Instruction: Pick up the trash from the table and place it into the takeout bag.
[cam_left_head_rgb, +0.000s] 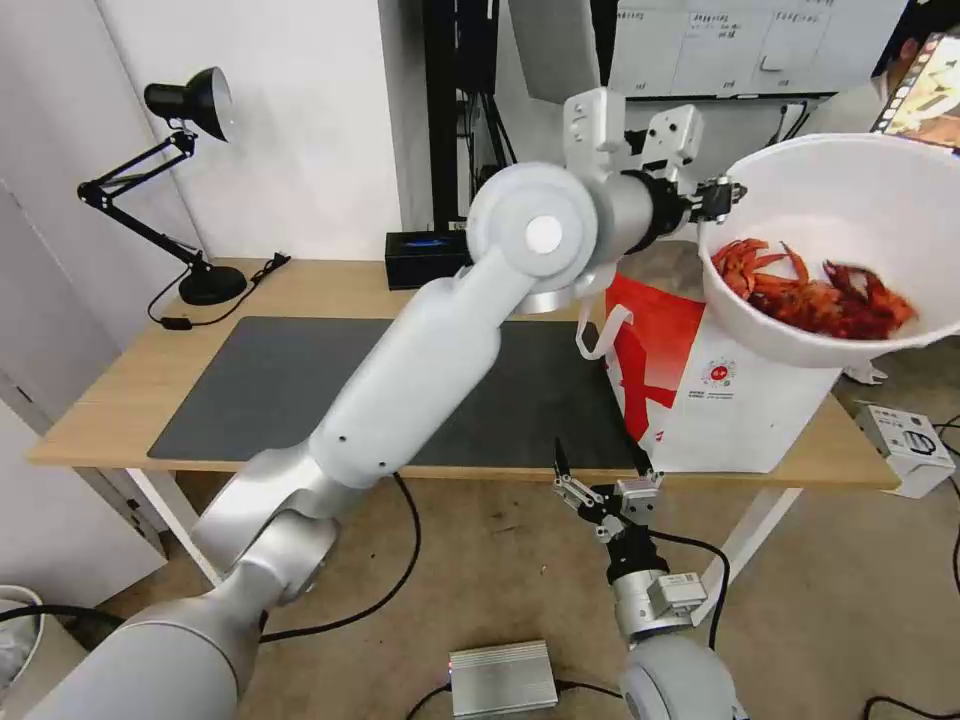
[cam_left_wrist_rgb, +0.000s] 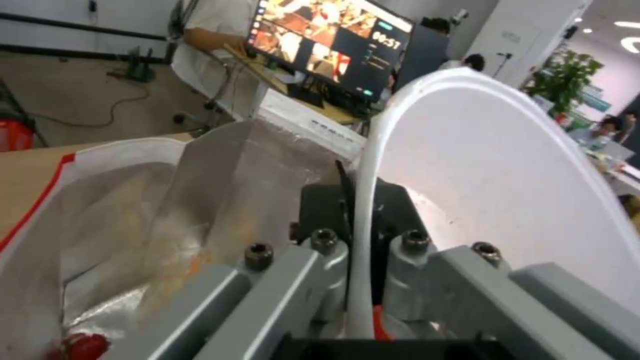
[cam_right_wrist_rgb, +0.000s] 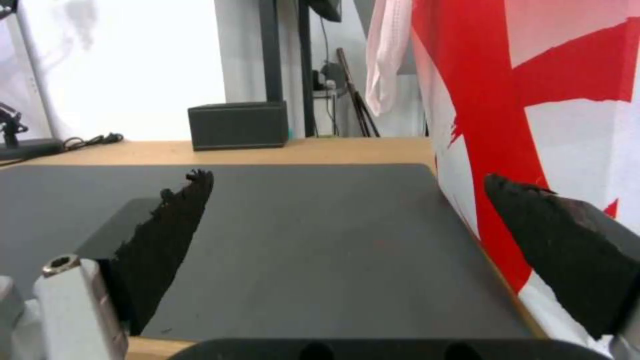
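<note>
Left hand (cam_left_wrist_rgb: 363, 235) pinches bowl (cam_left_head_rgb: 850, 240) rim over, seemingly, takeout bag (cam_left_wrist_rgb: 133, 200).

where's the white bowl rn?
Head view, right side: the white bowl is held up by the left gripper on its rim, over the takeout bag.

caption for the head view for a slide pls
Left gripper holds the white bowl of red shells by its rim above the takeout bag; right gripper open at the table edge.
</note>
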